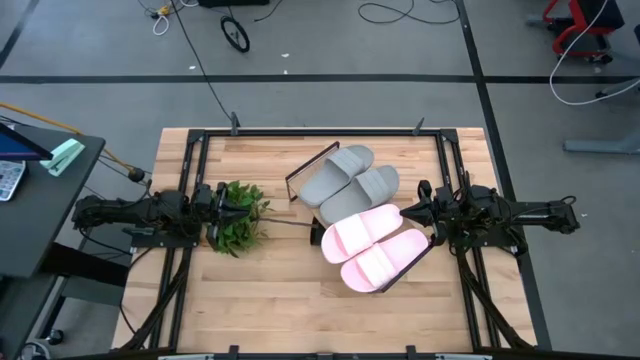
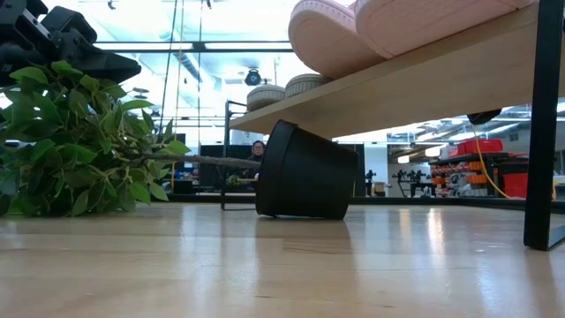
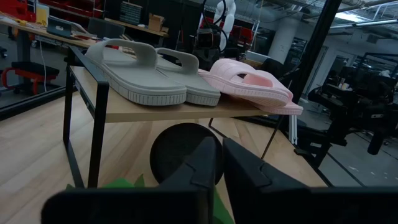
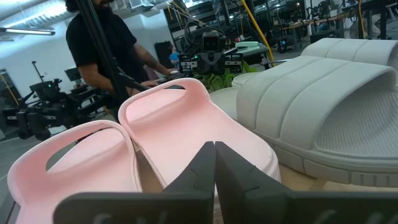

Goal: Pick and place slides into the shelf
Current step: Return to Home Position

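Grey slides (image 1: 350, 175) and pink slides (image 1: 375, 250) are set together on the shelf (image 3: 186, 112), with a toppled plant (image 1: 238, 225) lodged partly beneath. The left gripper (image 3: 219, 149), at the leaves, and the right gripper (image 4: 214, 148), beside the pink slides, are closed empty.

2 grey slides (image 1: 340, 170), 2 pink slides (image 1: 365, 232), upright, paired atop the light-wood shelf (image 3: 174, 112)

Left arm (image 1: 120, 213) and right arm (image 1: 520, 215) black, slender, jointed; fingers (image 4: 193, 177) dark matte, tapered

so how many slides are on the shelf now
4, all on the shelf: two grey slides side by side at its far end, two pink slides at its near end. None seem hidden.
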